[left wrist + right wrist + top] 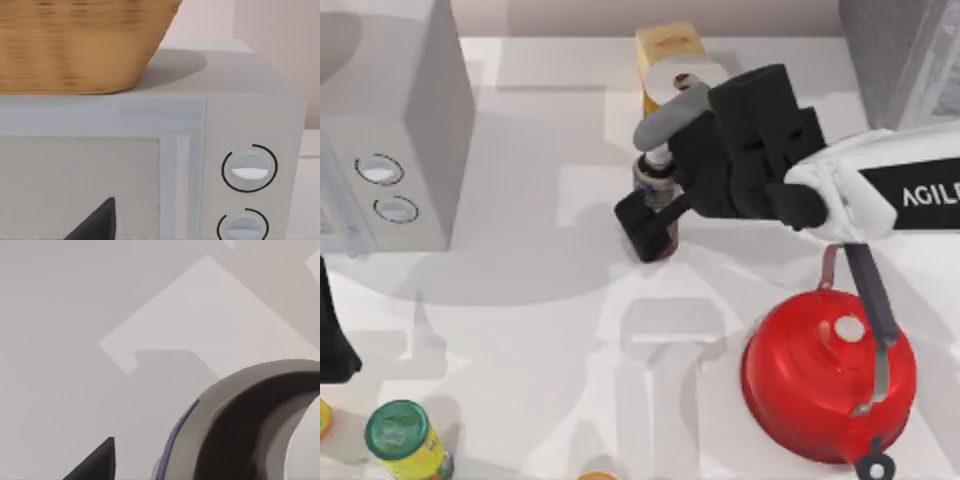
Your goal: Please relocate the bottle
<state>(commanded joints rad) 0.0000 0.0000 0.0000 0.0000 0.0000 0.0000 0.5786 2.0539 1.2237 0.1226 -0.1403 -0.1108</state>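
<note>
The bottle (658, 185) stands upright just behind the table's middle, with a white cap, a grey-blue band and a dark reddish-brown base. My right gripper (655, 178) is open around it, one grey finger (668, 122) behind the cap and one black finger (642, 225) in front of the lower body, both apart from it. The right wrist view shows the bottle (240, 425) very close, beside one dark fingertip (97, 462). My left gripper (334, 345) is parked, open, at the table's left edge.
A microwave (390, 140) with a wicker basket (80, 45) on top stands at the back left. A yellow canister (670, 55) stands right behind the bottle. A red kettle (825, 380) sits front right and a green-lidded yellow jar (405, 440) front left.
</note>
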